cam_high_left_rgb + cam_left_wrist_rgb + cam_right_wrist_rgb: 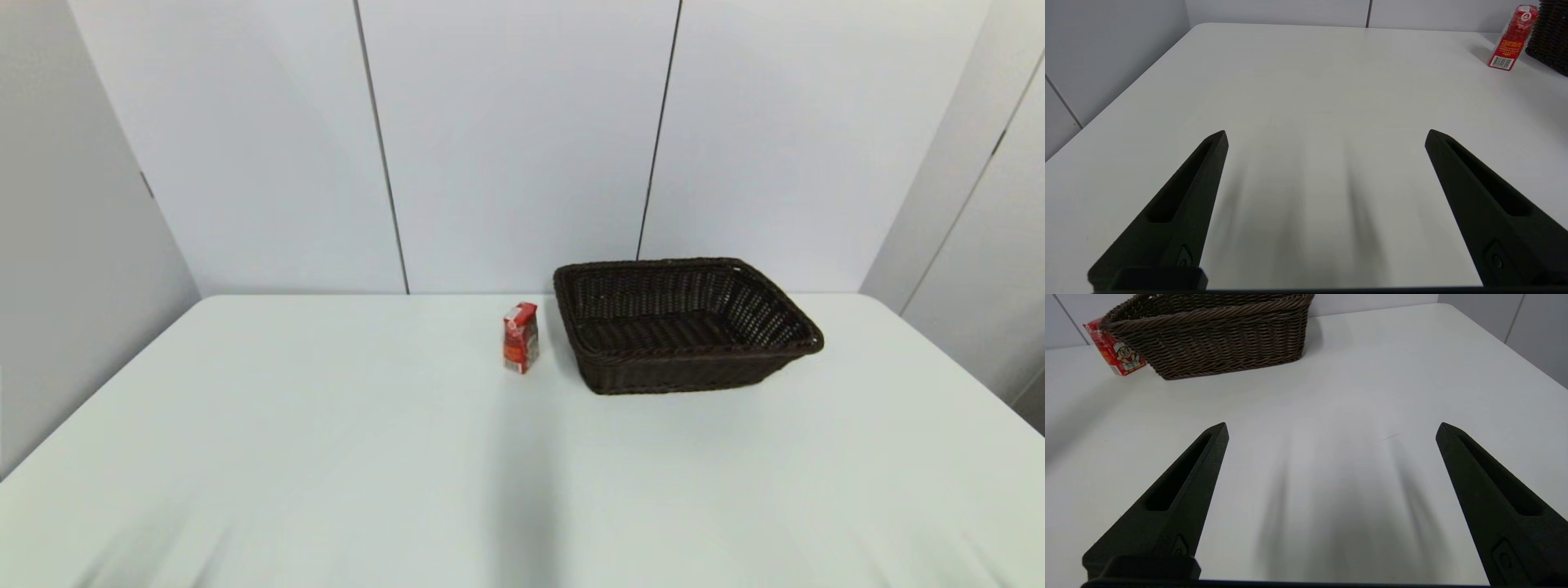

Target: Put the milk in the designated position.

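Note:
The milk [520, 337] is a small red carton standing upright on the white table, just left of the basket. The left wrist view catches the milk [1511, 38] far off, and the right wrist view shows the milk [1117, 355] partly behind the basket's corner, its white cartoon figure facing out. My left gripper [1326, 136] is open over bare tabletop near the table's front, far from the carton. My right gripper [1332, 429] is open too, with nothing between its fingers. Neither arm shows in the head view. The designated position bears no mark that I can see.
A dark brown woven basket [767, 314] stands right of centre toward the back, seen also as the basket [1208, 339] and a basket edge [1551, 41]. White wall panels close the back and sides. The table [326, 457] spreads white around everything.

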Controlling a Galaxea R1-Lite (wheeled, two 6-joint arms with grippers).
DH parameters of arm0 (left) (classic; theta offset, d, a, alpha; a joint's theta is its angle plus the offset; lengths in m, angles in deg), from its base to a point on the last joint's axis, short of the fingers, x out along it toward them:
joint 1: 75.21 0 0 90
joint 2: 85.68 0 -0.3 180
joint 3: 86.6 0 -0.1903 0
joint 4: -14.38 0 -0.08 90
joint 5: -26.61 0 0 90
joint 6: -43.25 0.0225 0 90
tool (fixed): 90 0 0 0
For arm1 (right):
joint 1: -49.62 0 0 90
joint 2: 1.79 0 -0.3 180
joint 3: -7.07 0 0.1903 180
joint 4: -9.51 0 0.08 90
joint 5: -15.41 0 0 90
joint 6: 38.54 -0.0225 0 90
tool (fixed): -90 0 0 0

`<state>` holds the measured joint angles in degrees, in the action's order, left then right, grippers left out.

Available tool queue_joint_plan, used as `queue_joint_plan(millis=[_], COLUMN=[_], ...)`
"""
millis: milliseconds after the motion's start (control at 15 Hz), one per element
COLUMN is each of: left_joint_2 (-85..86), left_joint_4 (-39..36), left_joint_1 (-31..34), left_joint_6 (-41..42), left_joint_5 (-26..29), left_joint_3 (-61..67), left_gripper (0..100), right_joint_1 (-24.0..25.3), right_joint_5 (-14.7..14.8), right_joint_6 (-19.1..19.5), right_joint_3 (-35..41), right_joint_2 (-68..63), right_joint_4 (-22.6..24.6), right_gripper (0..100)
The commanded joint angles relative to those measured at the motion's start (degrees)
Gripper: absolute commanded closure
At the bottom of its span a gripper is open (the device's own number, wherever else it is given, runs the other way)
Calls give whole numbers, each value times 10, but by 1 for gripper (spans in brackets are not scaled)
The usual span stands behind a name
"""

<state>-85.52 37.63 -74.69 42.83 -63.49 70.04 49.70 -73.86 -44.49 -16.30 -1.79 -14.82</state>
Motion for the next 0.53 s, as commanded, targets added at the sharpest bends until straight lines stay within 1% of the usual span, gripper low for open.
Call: queue_joint_plan(millis=[67, 200, 333, 533], left_joint_2=[-2, -1, -1, -2], left_joint_4=[0, -1, -1, -1], left_joint_1=[0, 0, 0, 0], left_joint_6=[0, 0, 0, 0], left_joint_5=[0, 0, 0, 0], left_joint_3=[0, 0, 0, 0], left_gripper=[0, 0, 0, 0], right_joint_1=[0, 0, 0, 0], right_joint_5=[-2, -4, 12, 14], right_joint_6=[4, 9, 1, -5], right_joint_3=[0, 0, -1, 0], right_joint_2=[0, 0, 0, 0], right_joint_4=[1, 1, 2, 2], right_gripper=[0, 0, 0, 0])
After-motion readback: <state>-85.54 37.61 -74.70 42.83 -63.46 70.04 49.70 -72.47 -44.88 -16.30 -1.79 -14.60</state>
